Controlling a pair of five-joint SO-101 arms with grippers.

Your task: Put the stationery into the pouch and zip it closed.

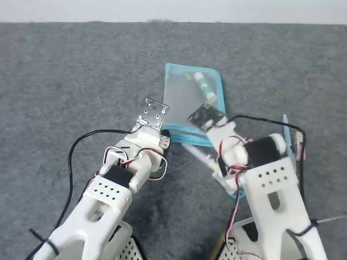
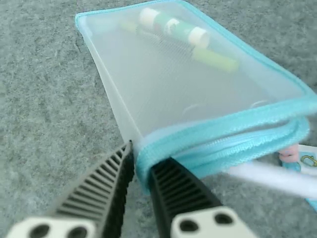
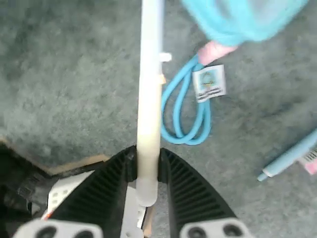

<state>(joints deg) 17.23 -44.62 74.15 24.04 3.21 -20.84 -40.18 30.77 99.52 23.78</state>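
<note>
On grey mat point(image 1: 65, 81) mid-table, I see pouch point(image 1: 187, 103) lying flat, mouth toward arms, green-white tube point(image 2: 173, 27) inside. My left gripper point(image 2: 142, 171) clamped tight on pouch's zipper-edge corner. My right gripper point(image 3: 147, 157) closed around white pen point(image 3: 149, 89), far end just beside pouch mouth. Blue pen point(image 3: 290, 161) lies on mat beside right arm

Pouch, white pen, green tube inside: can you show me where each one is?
pouch point(image 2: 198, 99), left wrist view, its clear mesh side.
white pen point(image 3: 148, 99), right wrist view, middle of its barrel.
green tube point(image 2: 173, 27), left wrist view, middle of its body.
</note>
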